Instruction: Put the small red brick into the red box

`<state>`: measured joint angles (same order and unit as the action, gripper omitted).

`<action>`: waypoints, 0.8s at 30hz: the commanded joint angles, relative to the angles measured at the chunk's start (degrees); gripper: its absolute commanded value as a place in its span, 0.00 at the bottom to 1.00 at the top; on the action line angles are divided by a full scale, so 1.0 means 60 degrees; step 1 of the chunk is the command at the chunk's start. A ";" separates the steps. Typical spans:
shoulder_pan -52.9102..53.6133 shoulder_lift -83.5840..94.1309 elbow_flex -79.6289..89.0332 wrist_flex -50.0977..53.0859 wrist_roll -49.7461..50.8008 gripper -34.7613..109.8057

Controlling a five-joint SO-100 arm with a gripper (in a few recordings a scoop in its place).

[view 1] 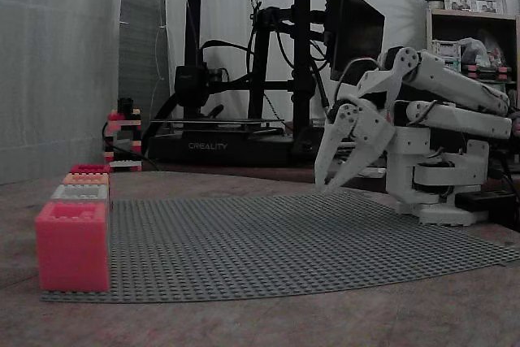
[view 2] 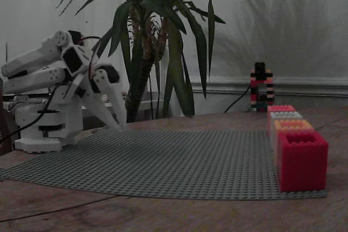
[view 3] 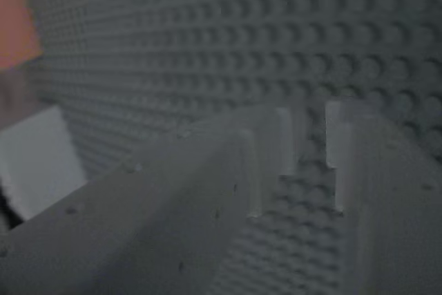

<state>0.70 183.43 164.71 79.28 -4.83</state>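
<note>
The small red brick is out of view. The deep red box (view 2: 302, 158) stands at the near right corner of the grey baseplate (view 2: 179, 164); in a fixed view the red box (view 1: 89, 168) is the farthest in the row of boxes. My white gripper (view 1: 323, 186) points down over the baseplate's far right edge, well away from the boxes. From the other side the gripper (view 2: 120, 127) hangs at the left. In the wrist view the gripper (view 3: 309, 136) hovers close above the studs, shut, with only a narrow slit and nothing between the tips.
A pink-coral box (view 1: 71, 245), a grey box (view 1: 80, 193) and a pale orange box (view 1: 85, 178) line the plate's edge beside the red one. A small brick tower (view 2: 261, 88) stands beyond. A 3D printer (view 1: 244, 62) and a plant (view 2: 157, 42) stand behind the table.
</note>
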 commanded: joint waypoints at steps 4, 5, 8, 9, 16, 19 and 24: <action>-0.0454 0.0176 -0.0103 0.0190 0.0117 0.24; -0.0483 0.0176 -0.0103 0.0190 0.0132 0.24; -0.0498 0.0176 -0.0103 0.0190 0.0176 0.24; -0.0498 0.0176 -0.0103 0.0190 0.0190 0.24; -0.0498 0.0176 -0.0103 0.0190 0.0220 0.24; -0.0498 0.0176 -0.0103 0.0190 0.0220 0.24; -0.0498 0.0176 -0.0103 0.0190 0.0234 0.24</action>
<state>-1.23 183.78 164.62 79.37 -3.60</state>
